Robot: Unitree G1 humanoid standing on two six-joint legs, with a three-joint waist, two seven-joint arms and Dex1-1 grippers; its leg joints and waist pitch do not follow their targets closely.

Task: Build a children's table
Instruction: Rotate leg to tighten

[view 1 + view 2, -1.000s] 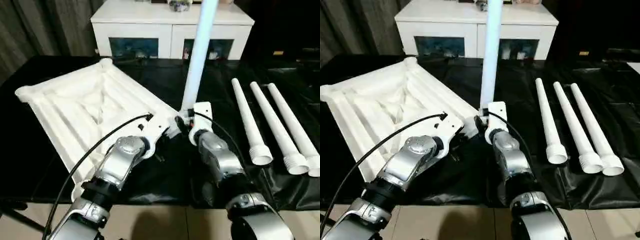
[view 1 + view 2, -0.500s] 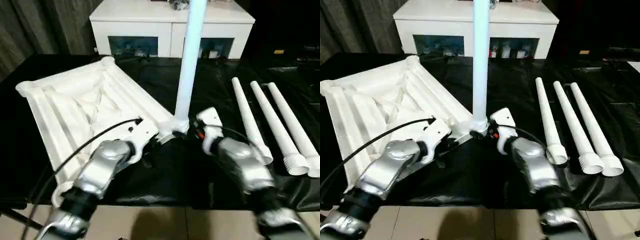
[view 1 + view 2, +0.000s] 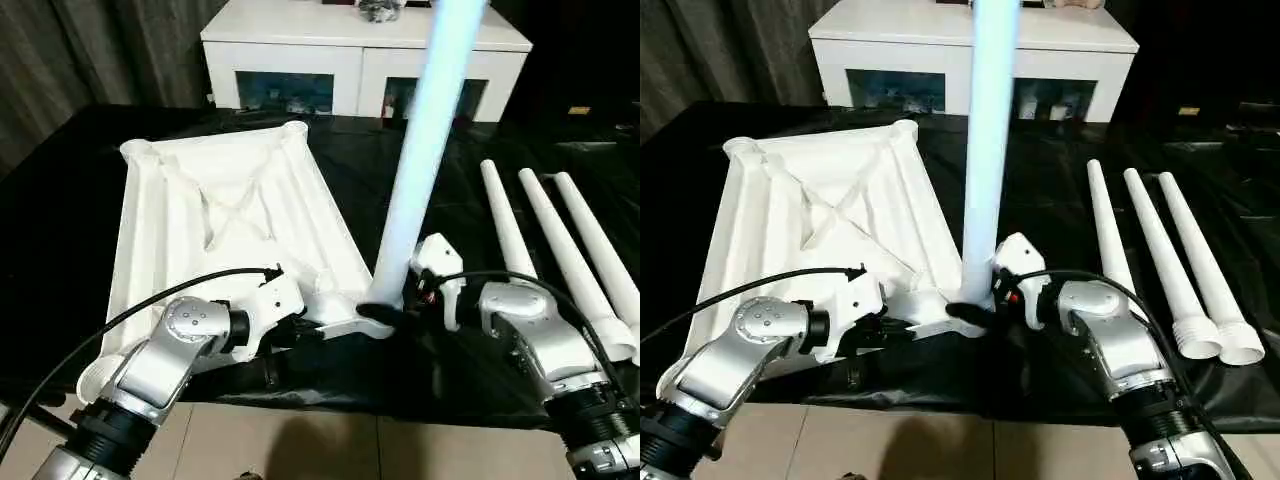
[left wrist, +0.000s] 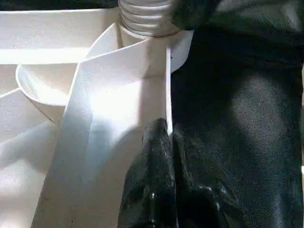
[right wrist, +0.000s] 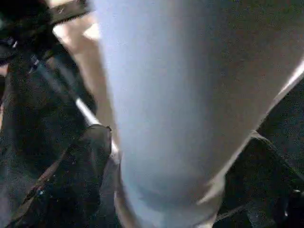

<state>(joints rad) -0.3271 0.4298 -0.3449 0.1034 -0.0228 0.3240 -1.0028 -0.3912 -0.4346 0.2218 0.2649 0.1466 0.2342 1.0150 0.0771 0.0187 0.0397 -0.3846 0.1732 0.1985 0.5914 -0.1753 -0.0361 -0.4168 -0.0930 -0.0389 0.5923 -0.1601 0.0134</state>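
White leg stands upright in tabletop socket; left claw clamps rim, right claw spread.

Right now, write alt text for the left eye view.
A white table leg stands upright in the near corner socket of the upside-down white tabletop, the left gripper and right gripper on either side of its base. Three spare legs lie on the black-covered table.
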